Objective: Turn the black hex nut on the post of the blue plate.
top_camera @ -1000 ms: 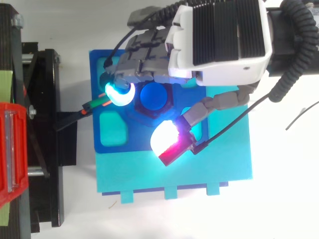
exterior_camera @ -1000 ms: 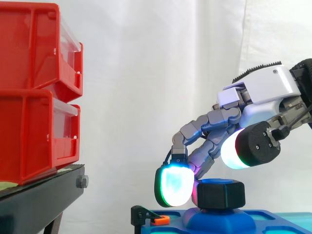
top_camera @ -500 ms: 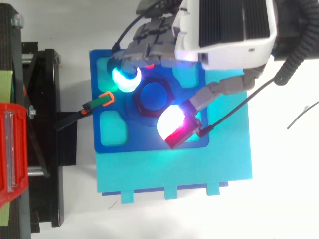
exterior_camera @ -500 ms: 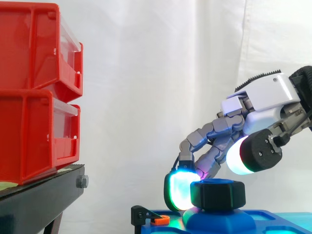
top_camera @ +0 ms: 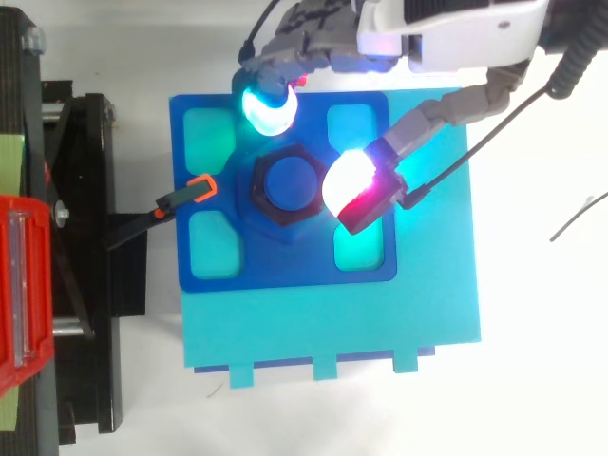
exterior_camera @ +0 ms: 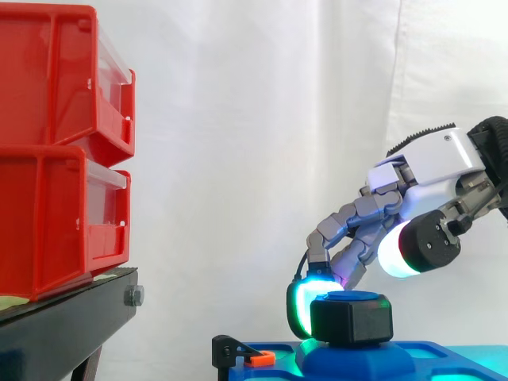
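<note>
My hand (exterior_camera: pixel 432 163) hung spread, gripping nothing; the black hex nut (exterior_camera: pixel 351 319) looked rigid, best pinched across opposite flats.

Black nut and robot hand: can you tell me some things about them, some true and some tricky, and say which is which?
The nut sits on the post of the blue plate. True.
The hand holds the nut up in the air. False: the nut is down on its post, and the hand is not gripping it.
The bins on the stand are green. False: they are red.
An orange clip is at the plate's edge. True.
</note>
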`<action>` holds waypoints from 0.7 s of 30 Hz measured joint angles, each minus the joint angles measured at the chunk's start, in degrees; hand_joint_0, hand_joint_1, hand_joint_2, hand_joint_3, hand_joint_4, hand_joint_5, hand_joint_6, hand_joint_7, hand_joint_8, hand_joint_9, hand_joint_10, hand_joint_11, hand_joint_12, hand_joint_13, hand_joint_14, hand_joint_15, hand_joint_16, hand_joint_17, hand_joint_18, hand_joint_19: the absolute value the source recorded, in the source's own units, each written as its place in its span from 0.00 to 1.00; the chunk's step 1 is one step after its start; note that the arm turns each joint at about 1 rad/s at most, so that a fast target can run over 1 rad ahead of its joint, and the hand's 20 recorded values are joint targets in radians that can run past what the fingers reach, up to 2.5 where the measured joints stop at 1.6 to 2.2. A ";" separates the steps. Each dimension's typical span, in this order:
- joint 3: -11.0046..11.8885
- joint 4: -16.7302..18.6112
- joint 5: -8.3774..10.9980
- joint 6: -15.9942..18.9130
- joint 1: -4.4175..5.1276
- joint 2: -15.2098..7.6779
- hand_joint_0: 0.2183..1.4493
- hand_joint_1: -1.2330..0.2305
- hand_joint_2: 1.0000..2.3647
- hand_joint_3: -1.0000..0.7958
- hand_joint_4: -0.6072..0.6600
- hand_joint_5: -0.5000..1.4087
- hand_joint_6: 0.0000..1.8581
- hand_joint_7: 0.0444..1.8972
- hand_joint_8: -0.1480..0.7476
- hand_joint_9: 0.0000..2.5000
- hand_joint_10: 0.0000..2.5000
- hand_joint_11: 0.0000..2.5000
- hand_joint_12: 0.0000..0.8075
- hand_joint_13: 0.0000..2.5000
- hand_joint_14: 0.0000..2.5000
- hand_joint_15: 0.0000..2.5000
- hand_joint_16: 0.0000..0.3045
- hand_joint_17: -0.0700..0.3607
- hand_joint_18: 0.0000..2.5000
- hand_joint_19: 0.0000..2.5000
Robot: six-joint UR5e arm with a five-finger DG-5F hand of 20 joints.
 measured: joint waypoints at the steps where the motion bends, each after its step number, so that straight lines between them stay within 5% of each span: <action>1: 0.41 -0.03 -0.25 0.00 -0.18 0.01 0.22 0.61 0.00 0.28 0.70 0.19 0.27 0.48 0.46 0.23 0.00 0.04 0.45 0.20 0.00 0.08 0.17 0.43 0.14 0.14; 11: 3.01 -0.40 -0.63 0.04 -0.16 0.01 0.22 0.61 0.00 0.28 0.70 0.19 0.27 0.47 0.46 0.23 0.00 0.04 0.45 0.21 0.00 0.08 0.17 0.43 0.15 0.14; 21: 3.43 3.42 -0.23 0.13 1.13 -0.02 0.22 0.61 0.00 0.28 0.70 0.19 0.27 0.47 0.46 0.23 0.00 0.04 0.45 0.21 0.00 0.08 0.17 0.43 0.15 0.14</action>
